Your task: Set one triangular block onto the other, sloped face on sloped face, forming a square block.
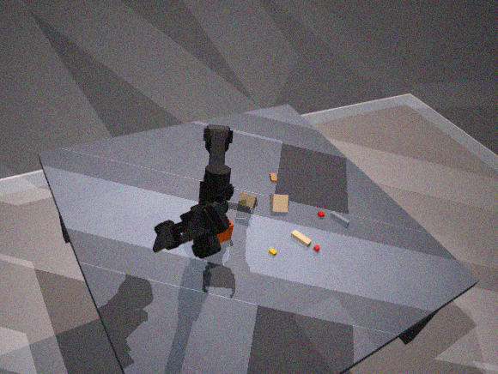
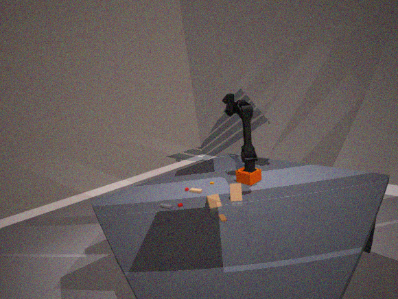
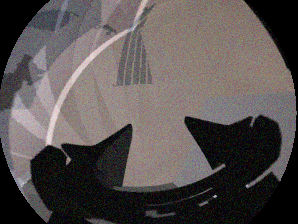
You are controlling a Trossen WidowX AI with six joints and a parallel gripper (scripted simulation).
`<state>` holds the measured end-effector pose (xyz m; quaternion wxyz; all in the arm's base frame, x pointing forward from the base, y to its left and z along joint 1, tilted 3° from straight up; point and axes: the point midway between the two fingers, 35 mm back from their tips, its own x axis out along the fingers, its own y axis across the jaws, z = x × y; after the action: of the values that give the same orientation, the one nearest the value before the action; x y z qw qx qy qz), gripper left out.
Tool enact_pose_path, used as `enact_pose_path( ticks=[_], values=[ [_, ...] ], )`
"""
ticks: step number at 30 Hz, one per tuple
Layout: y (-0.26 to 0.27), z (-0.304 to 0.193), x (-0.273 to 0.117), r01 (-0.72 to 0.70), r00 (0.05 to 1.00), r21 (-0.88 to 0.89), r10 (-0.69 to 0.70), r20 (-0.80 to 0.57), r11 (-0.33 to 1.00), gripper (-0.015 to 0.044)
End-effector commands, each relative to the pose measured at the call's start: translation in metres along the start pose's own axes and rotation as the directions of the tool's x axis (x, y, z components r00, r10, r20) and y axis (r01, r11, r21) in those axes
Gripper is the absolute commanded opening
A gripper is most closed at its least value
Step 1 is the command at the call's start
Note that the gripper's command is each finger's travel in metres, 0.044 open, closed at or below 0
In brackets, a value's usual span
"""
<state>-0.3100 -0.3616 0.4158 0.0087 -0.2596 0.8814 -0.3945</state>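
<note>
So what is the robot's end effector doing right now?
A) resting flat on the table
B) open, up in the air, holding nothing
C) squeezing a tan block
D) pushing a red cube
B: in the wrist view the end effector has its fingers spread wide with only the far wall between them, and the exterior view shows it raised high above the table.

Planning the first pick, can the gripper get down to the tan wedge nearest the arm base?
Probably yes. The gripper is raised, open and empty; the wedge stands apart from the other wedge, with nothing over it.
</note>
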Motion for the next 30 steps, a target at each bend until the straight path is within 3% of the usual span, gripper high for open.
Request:
enact_pose_path(
  ticks=[1, 8, 16, 23, 30],
  values=[
    [-0.001, 0.003, -0.001, 0.003, 1.0, 0.008, -0.003, 0.008, 1.0, 0.0426],
    [-0.033, 0.1, -0.037, -0.002, 0.943, 0.304, -0.099, 0.318, 0.953, 0.044],
    [-0.061, 0.207, -0.117, -0.28, 0.733, 0.522, -0.172, 0.658, 0.806, 0.044],
    [-0.071, 0.273, -0.2, -0.597, 0.486, 0.473, -0.177, 0.856, 0.647, 0.044],
    [-0.067, 0.32, -0.294, -0.862, 0.2, 0.237, -0.131, 0.971, 0.447, 0.044]
  ],
)
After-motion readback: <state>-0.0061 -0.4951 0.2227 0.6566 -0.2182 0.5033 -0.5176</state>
